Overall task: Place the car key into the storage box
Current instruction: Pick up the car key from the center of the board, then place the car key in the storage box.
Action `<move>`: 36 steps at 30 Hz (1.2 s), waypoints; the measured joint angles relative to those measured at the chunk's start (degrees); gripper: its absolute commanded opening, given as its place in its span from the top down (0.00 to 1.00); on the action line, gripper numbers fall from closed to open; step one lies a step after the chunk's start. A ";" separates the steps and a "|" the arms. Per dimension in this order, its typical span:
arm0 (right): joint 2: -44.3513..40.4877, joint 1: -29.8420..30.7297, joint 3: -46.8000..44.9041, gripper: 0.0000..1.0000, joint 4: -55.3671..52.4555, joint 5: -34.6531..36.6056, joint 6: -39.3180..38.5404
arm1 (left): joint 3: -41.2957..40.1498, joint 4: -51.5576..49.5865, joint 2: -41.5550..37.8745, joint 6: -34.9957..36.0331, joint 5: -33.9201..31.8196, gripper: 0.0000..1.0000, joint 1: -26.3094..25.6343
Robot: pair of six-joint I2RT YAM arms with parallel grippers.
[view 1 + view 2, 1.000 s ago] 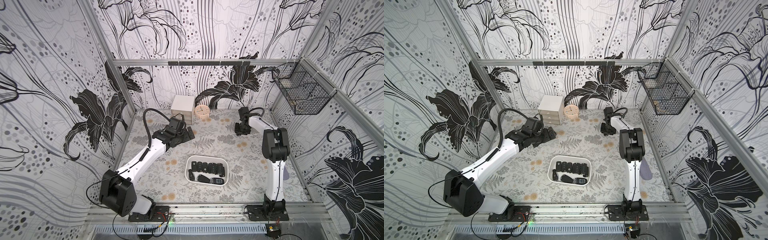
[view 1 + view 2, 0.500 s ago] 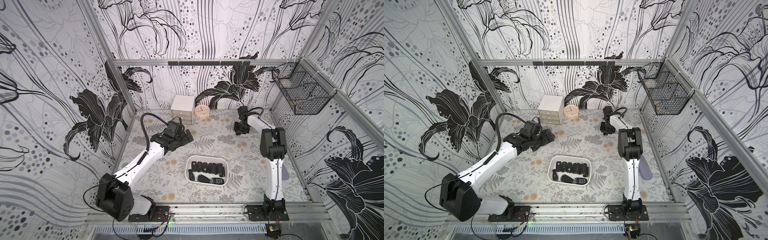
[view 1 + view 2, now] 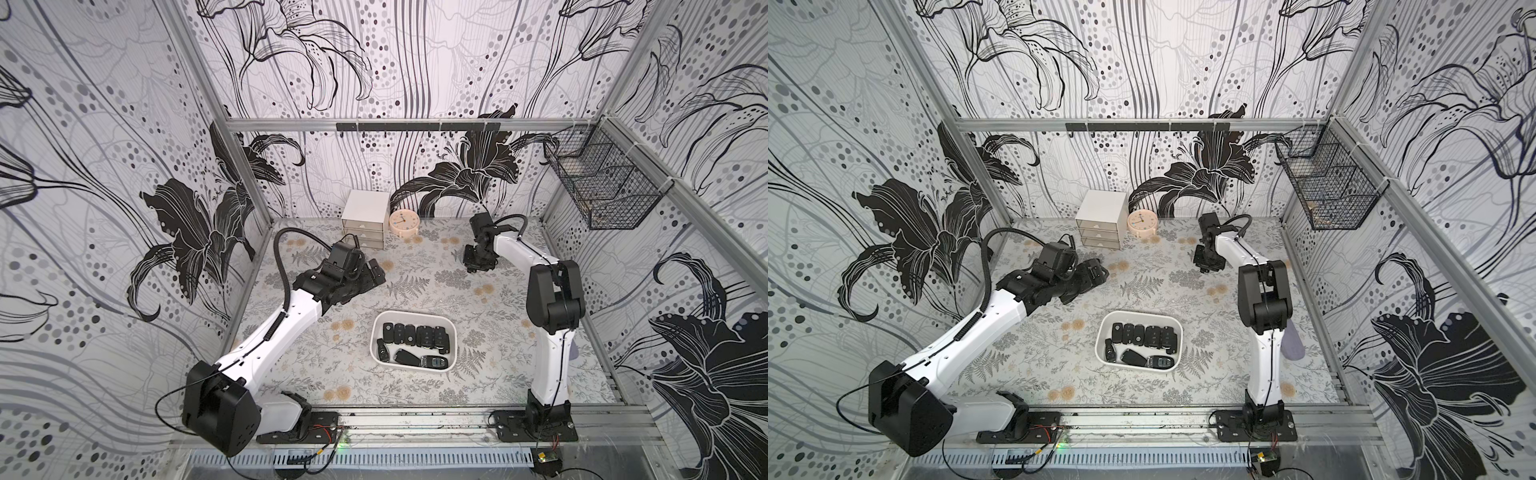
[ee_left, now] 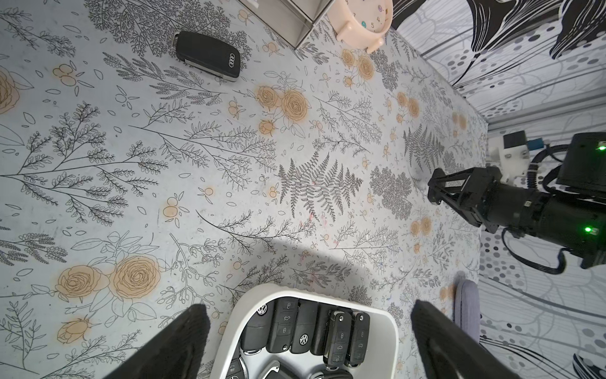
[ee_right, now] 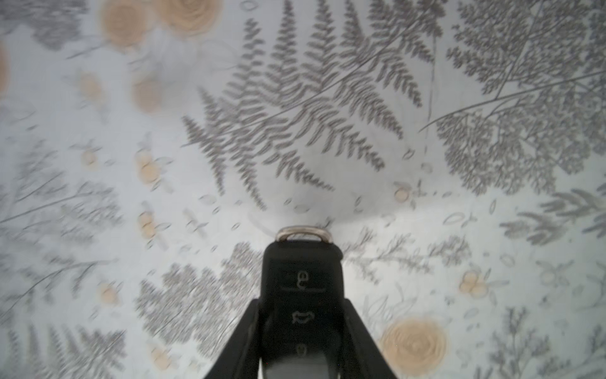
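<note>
Pinching car key [image 5: 301, 269] by one end in right gripper [image 5: 303, 306], far side of table [image 3: 415, 291], well apart from storage box [image 3: 454, 332]; left gripper [image 4: 310, 306] spread, empty. I fear smooth key pivoting loose during carry.

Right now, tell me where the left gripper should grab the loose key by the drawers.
Grip the key across its narrow middle, coming straight down from above. It lies flat with both long sides clear. The drawers stand close by, so a sideways approach looks cramped.
</note>
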 measured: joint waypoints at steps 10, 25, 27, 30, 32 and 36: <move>-14.93 16.90 -10.01 0.71 -0.94 1.27 9.11 | -1.14 -0.74 -3.34 3.23 2.23 0.01 0.00; -19.45 39.89 -16.33 0.71 -4.76 6.27 24.50 | -6.49 -1.51 -10.71 4.17 2.23 0.01 0.72; -18.75 41.77 -16.33 0.71 -4.79 6.64 26.03 | -6.78 -1.64 -11.21 4.17 2.23 0.01 0.72; -17.03 43.80 -16.33 0.71 -4.81 6.93 27.98 | -7.08 -1.88 -11.80 4.20 2.23 0.01 0.72; -16.13 44.65 -16.50 0.71 -4.76 6.91 29.07 | -7.08 -2.14 -12.09 4.22 2.23 0.01 0.72; -15.26 45.03 -17.42 0.71 -4.72 6.93 30.40 | -7.21 -2.19 -12.59 4.22 2.23 0.01 0.72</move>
